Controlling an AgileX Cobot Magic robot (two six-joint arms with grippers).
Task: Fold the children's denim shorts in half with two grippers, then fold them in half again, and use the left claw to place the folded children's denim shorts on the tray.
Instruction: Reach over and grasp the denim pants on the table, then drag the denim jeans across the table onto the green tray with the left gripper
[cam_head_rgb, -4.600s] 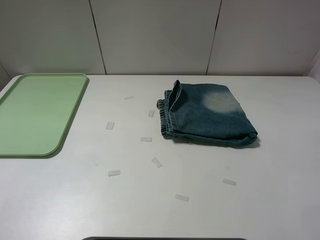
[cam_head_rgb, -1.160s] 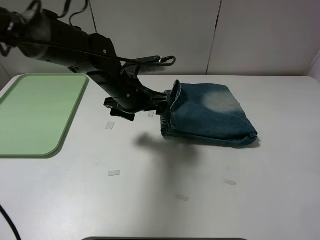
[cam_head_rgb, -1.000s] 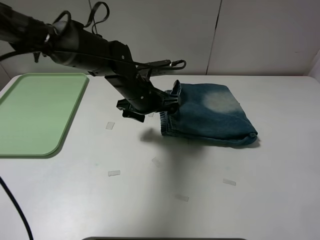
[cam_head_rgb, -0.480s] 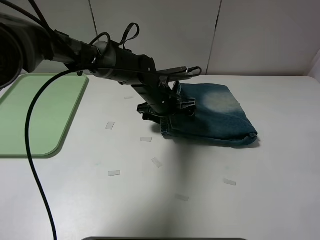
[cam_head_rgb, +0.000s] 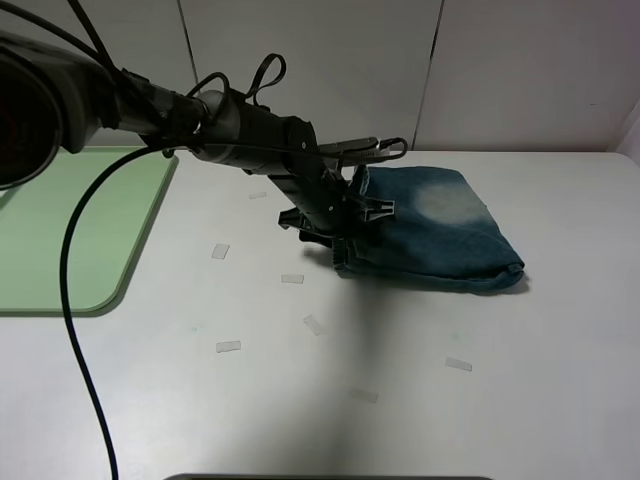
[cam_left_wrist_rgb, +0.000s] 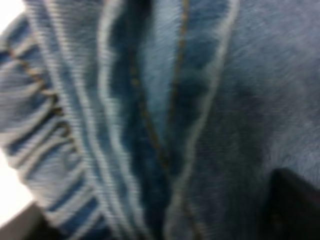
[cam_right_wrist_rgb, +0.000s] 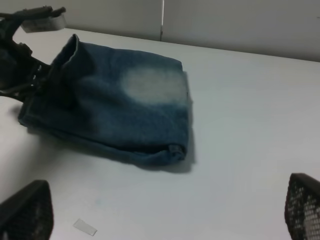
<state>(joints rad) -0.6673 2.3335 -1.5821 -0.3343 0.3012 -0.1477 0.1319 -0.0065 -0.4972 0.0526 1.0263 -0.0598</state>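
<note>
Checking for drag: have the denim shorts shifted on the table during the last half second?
Yes: the shorts slid slightly to the right, away from the tape strip on the table.

The tray lies at the worktop's left edge, by the far-left corner. The children's denim shorts lie right of the middle, nearer the far edge, well apart from the tray. The left claw reaches in from the far left, its jaws at the shorts' left end. Tape scraps lie scattered between the tray and the shorts and toward the near edge.
</note>
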